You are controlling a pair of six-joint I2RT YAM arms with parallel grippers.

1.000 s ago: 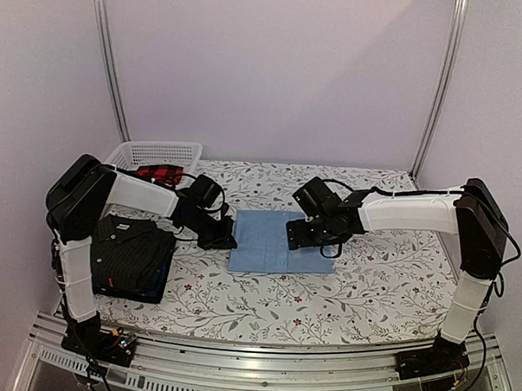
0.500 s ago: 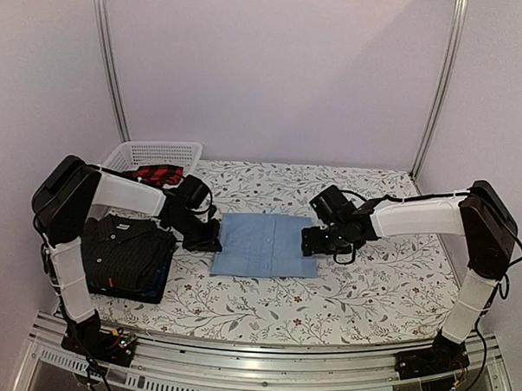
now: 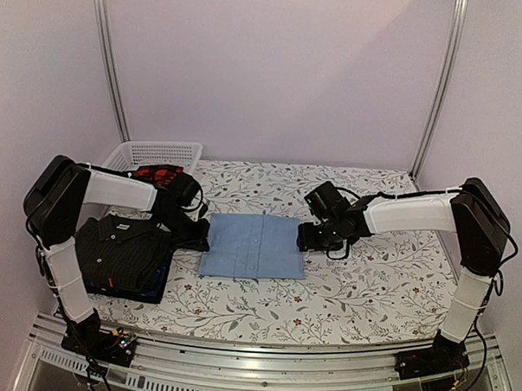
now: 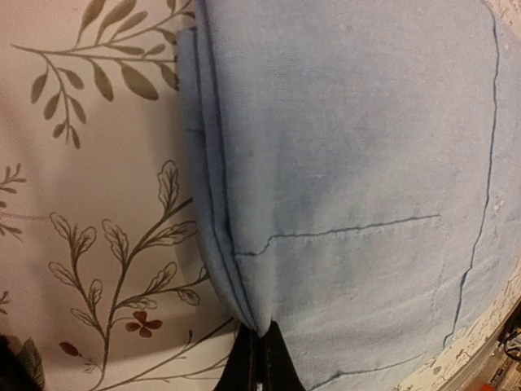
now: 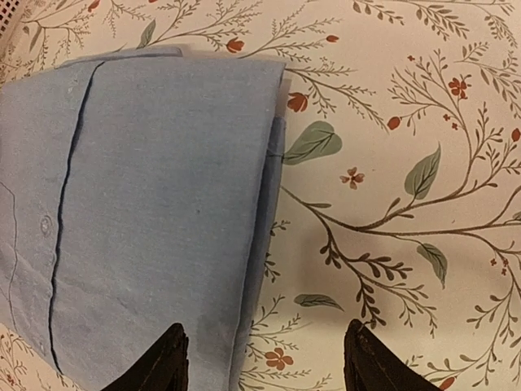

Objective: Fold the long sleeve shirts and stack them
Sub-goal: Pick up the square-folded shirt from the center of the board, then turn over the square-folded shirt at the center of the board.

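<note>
A folded light blue shirt (image 3: 252,245) lies flat in the middle of the table. My left gripper (image 3: 198,238) is shut on the fold at its left edge, which bunches between the black fingertips in the left wrist view (image 4: 259,346). My right gripper (image 3: 304,238) stands open over the shirt's right edge (image 5: 264,244); one finger (image 5: 167,366) is above the cloth, the other (image 5: 370,362) above the tablecloth, and nothing is pinched. At the left, the black pinstriped shirt (image 3: 124,250) lies folded on a dark navy shirt (image 3: 157,284).
A white lattice basket (image 3: 155,152) with a red plaid cloth (image 3: 158,173) in it stands at the back left. The floral tablecloth (image 3: 379,279) covers the table. Metal posts rise at both back corners.
The light blue shirt has slid left toward the dark stack, held at its edge by my left gripper. My right gripper stayed near the shirt's right edge and its jaws narrowed somewhat.
</note>
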